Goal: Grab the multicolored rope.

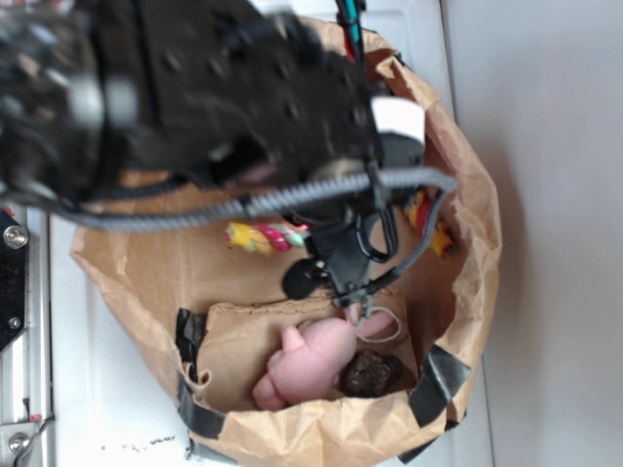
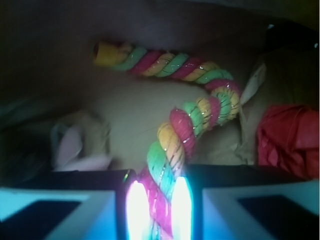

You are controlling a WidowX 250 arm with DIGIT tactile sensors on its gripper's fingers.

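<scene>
Inside the brown paper bag point(image 1: 467, 195), the multicolored rope point(image 2: 200, 112) is pinched at 1 end by the closed gripper point(image 2: 159, 210) — its remainder curves away beside the red paper ball point(image 2: 287, 137).

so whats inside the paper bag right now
Inside the paper bag: the multicolored rope, a pink plush, a dark lump. The arm covers the bag's upper part.

A brown paper bag point(image 1: 467, 195) holds a pink plush toy point(image 1: 311, 365) and a striped rope point(image 1: 263, 236). The black robot arm point(image 1: 214, 97) reaches in above them, hiding the rope's middle.
</scene>
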